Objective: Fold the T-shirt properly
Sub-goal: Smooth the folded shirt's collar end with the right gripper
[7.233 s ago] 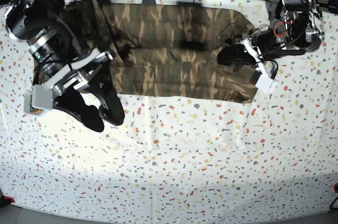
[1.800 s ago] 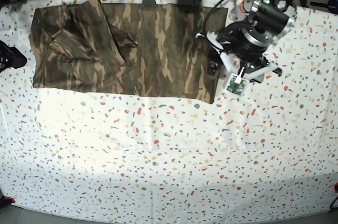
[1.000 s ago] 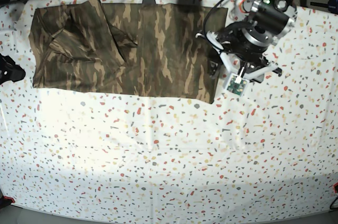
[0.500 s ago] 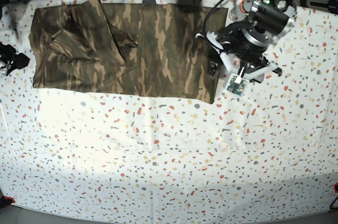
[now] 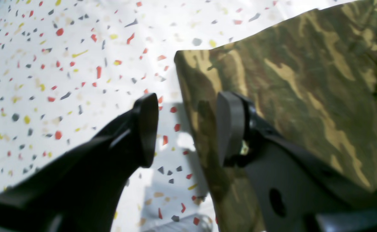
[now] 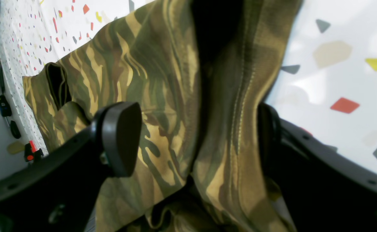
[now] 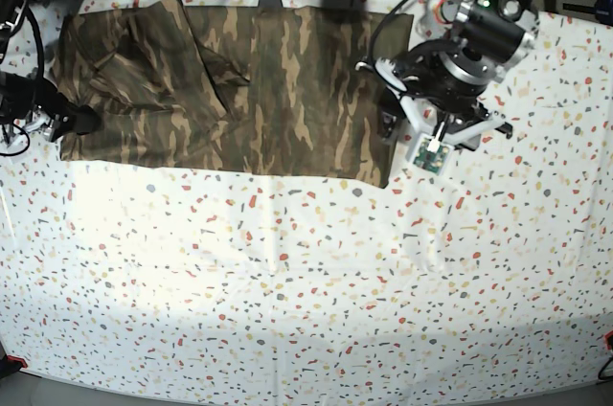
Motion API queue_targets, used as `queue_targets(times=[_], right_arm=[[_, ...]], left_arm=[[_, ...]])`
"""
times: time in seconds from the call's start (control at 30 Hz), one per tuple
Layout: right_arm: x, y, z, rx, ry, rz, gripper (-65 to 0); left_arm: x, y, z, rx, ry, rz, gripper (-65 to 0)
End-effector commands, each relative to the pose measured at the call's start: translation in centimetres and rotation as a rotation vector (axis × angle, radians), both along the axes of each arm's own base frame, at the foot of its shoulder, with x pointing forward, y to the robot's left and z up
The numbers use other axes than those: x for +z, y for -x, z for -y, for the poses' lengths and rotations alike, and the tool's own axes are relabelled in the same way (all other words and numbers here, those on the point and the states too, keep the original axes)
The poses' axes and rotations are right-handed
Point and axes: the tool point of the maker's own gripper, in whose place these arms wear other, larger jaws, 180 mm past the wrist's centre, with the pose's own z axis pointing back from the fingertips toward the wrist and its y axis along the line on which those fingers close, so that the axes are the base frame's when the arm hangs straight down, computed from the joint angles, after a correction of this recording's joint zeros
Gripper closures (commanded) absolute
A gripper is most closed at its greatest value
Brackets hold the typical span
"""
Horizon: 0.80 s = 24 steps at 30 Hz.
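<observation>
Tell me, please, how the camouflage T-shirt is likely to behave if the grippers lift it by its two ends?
The T-shirt will probably sag in the middle: it lies flat in soft layers and bunches into folds between the right gripper pads. It looks thin, so likely light. The hem edge beside the left gripper may slip out if the open jaws, now well above it, catch only a narrow strip.

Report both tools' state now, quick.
Left tool: open, high above the T-shirt edge, holding nothing.
Right tool: open, a raised fold of the T-shirt between its fingers, not clamped.
</observation>
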Motion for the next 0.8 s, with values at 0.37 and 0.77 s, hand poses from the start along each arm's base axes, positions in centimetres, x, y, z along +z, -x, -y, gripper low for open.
queue_targets(times=[0.37, 0.77], right_arm=[[-0.4, 6.0, 3.4, 0.007, 0.061, -0.139, -46.8], [-2.1, 6.1, -1.4, 0.133, -0.038, -0.181, -39.7]], left_arm=[[1.2, -0.5, 0.1, 0.001, 0.019, 0.046, -28.5], [1.2, -0.5, 0.2, -0.002, 0.026, 0.045, -28.5]])
